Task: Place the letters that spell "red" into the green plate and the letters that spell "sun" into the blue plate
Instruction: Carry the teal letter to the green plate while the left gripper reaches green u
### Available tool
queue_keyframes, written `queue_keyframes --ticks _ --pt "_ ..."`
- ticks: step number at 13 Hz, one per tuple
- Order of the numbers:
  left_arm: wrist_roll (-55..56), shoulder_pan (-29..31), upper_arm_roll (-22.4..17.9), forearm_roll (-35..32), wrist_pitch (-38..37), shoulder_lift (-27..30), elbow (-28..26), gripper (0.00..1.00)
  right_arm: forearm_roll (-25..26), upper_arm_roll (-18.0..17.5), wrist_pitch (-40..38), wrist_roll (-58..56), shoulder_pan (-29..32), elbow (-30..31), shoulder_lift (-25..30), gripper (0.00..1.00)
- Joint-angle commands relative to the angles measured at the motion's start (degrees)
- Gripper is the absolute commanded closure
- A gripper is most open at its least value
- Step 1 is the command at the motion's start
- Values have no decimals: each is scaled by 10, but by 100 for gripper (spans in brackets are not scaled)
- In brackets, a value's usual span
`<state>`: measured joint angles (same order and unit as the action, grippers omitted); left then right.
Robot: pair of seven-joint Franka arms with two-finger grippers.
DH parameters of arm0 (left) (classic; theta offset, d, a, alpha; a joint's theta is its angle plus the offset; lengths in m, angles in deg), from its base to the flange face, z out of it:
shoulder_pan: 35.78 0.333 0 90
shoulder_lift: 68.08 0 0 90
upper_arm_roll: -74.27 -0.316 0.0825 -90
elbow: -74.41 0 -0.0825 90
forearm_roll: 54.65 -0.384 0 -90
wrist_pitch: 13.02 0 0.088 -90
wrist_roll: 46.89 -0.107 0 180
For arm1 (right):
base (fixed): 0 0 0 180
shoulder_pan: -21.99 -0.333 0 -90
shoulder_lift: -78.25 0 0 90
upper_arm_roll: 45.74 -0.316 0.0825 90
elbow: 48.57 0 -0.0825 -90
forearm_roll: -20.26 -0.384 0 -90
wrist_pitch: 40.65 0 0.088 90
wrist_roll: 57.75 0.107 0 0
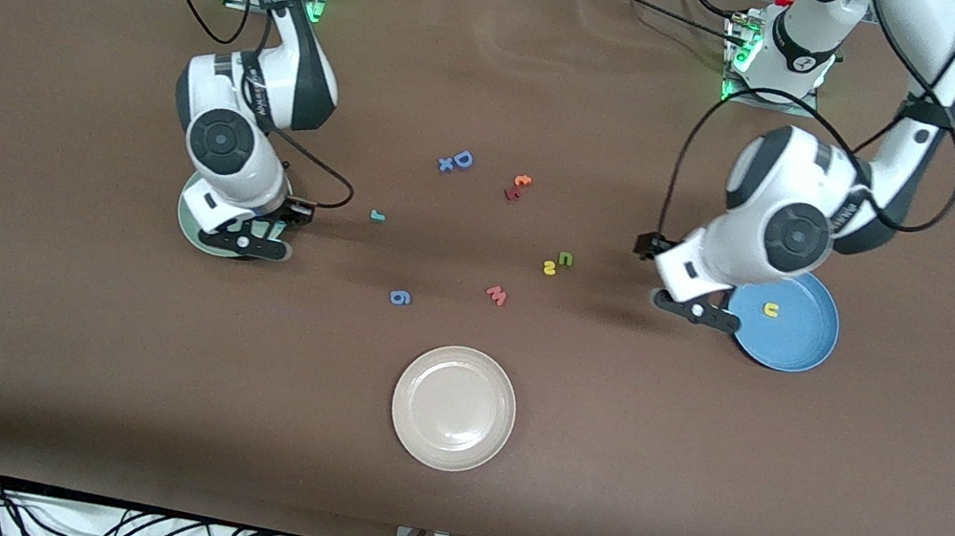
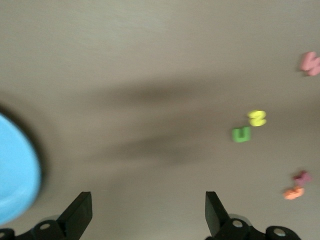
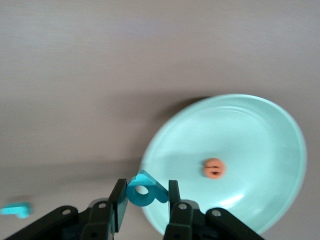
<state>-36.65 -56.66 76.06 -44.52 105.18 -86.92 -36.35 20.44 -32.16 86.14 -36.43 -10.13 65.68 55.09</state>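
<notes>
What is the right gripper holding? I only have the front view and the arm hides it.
Observer: The right gripper is shut on the teal "d", about over the edge of the green plate.
Operator: Is anything in that plate yet?
Observer: Yes, the orange "e" lies in it.
Operator: And is the left gripper carrying anything?
Observer: No. The left gripper is open and empty, over the table beside the blue plate.
</notes>
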Motion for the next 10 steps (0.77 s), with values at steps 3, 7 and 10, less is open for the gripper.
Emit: queue_keyframes --ticks 3,7,10 --pt "110 -41 28 17 84 -30 -9 1 0 33 9 -28 -1 88 28 87" --pt "110 -64 30 17 161 -78 -11 1 -3 35 -7 -27 -1 133 46 58" --pt "110 -76 30 17 191 -104 -11 1 -3 35 -43 -33 0 116 45 0"
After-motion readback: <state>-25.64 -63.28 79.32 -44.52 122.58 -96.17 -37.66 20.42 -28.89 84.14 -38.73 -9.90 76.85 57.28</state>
